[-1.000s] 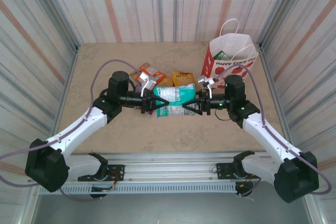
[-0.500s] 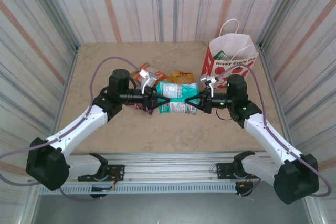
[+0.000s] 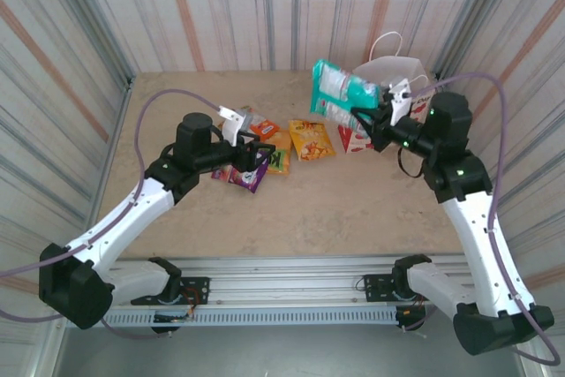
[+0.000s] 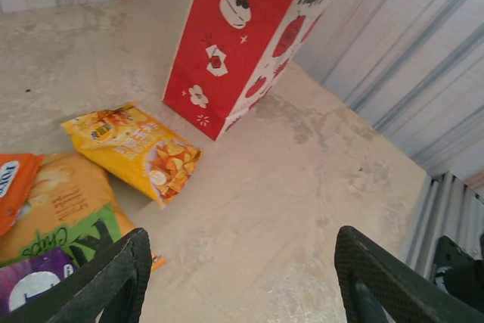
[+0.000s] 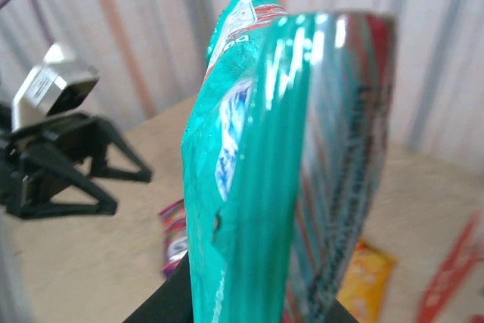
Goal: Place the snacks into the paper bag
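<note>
The teal packet hangs in the air, well clear of the table, just beside the open mouth of the paper bag on its left. It is pinched by one edge in the right claw, which is clenched on it. The right wrist view shows the packet edge-on and upright, a pose that would suit sliding a flat packet through a narrow opening. The bag stands upright at the far right of the table, handles up and its red side facing the other snacks, so its mouth can only be reached from above. This probably explains the raised right arm, with its elbow high and its forearm reaching in toward the bag's rim.

Four snacks lie flat on the table, left of the bag:
- a yellow packet, nearest the bag
- an orange packet
- a green-and-yellow packet
- a purple packet

The left claw is released, its fingers spread wide with nothing between them. It sits well above the purple and green-and-yellow packets on an outstretched, nearly level arm, seemingly placed for the next pick.
</note>
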